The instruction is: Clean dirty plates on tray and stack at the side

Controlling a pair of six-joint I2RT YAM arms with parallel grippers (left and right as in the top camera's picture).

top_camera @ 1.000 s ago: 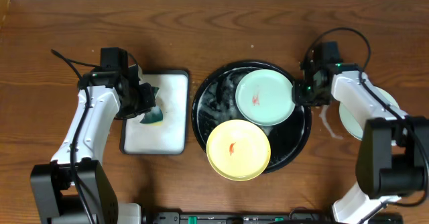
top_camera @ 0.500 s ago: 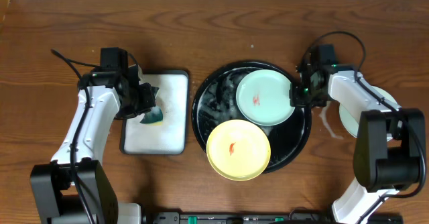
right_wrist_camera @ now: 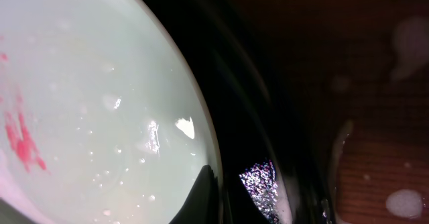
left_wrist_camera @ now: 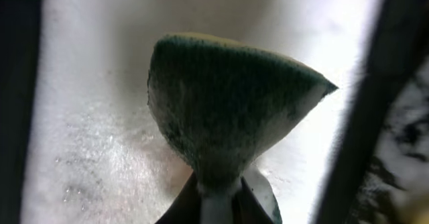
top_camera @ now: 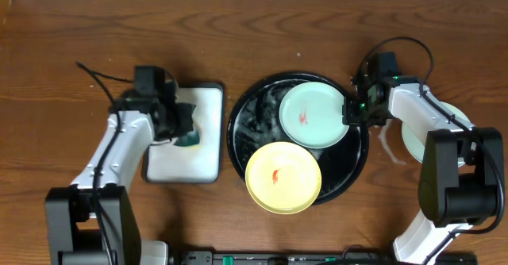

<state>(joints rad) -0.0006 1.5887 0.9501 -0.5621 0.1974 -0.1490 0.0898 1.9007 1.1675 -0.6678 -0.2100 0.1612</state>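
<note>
Round tray [top_camera: 252,122]: glossy black, white foam streaks. Mint plate [top_camera: 313,114]: pale green, red smear. Yellow plate [top_camera: 283,178]: pale yellow, orange-red smear. Side plate [top_camera: 410,142]: pale mint. Rectangular tray [top_camera: 202,150]: white, dark rim. Sponge [left_wrist_camera: 228,110]: dark green, yellow edge. Desk [top_camera: 238,35]: brown woodgrain.

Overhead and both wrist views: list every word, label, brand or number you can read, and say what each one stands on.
No readable text in any view.
The mint-green plate, yellow plate, black tray, white tray and sponge carry no print.
Dark bar at the overhead view's bottom edge: any marking is too small to read.
</note>
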